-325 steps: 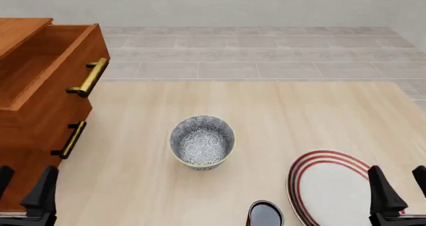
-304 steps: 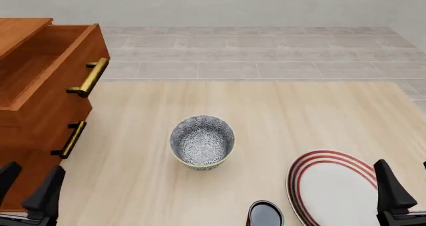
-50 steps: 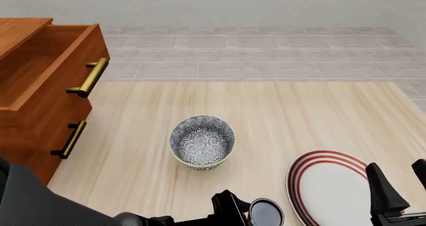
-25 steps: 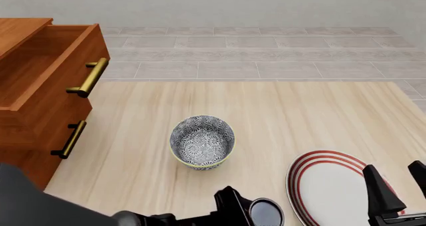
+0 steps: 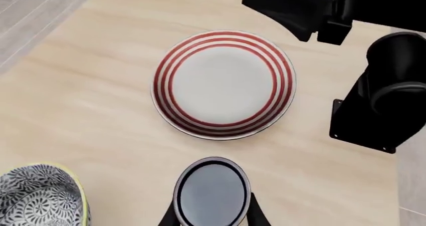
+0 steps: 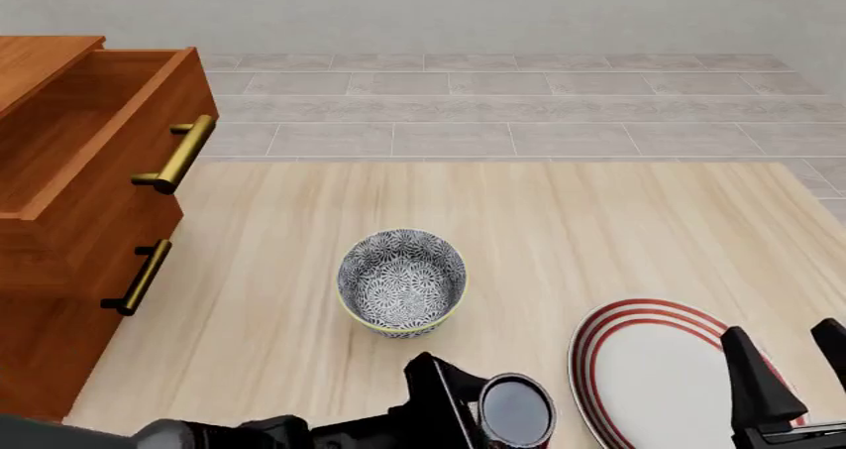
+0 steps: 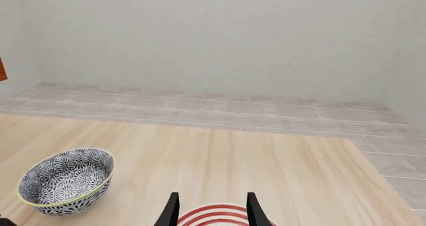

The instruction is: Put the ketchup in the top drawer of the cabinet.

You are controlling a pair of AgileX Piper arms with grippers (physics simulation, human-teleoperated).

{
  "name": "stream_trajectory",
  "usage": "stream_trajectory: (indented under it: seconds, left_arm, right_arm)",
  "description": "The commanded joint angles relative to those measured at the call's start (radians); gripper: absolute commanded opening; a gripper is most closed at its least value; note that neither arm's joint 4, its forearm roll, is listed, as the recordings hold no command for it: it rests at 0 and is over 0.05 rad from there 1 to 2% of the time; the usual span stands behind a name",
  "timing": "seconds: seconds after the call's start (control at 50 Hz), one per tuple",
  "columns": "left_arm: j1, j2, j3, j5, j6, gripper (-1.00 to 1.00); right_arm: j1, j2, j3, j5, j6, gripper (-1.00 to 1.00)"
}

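Note:
The ketchup (image 6: 516, 411) is a small can with a dark round top, near the table's front edge between the patterned bowl and the plate. My left gripper (image 6: 492, 415) is shut on it from its left side. In the left wrist view the can's top (image 5: 211, 193) sits between the two fingers (image 5: 166, 219). The cabinet (image 6: 53, 310) stands at the left; its top drawer (image 6: 119, 167) is pulled out and open, and what shows of its inside is bare. My right gripper (image 6: 793, 382) is open and empty over the plate's right side.
A blue-white patterned bowl (image 6: 400, 282) stands mid-table, just beyond the can. A white plate with red rings (image 6: 655, 370) lies at the front right. The lower drawer (image 6: 79, 271) is shut. In the left wrist view the right arm (image 5: 382, 96) is to the right of the plate (image 5: 223, 84).

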Motion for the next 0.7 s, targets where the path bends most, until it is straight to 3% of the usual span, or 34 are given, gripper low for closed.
stream_trajectory:
  seconds: [0.02, 0.2, 0.46, 0.52, 0.7]
  left_arm:
    - [0.012, -0.134, 0.054, 0.037, 0.049, -1.00]
    - [0.033, -0.272, 0.102, 0.098, 0.058, -1.00]
    - [0.054, -0.507, 0.106, 0.289, 0.050, -1.00]
    - [0.046, -0.534, 0.094, 0.334, 0.039, -1.00]
    - [0.046, -0.534, 0.094, 0.334, 0.039, -1.00]
  right_arm:
    - [-0.001, 0.000, 0.002, -0.002, -0.002, 1.00]
    - [-0.002, 0.000, 0.001, -0.001, -0.004, 1.00]
    - [-0.001, -0.003, 0.007, -0.002, -0.006, 1.00]
    - [-0.002, -0.003, 0.015, -0.009, -0.005, 1.00]
    - [-0.006, 0.000, 0.009, -0.010, -0.002, 1.00]
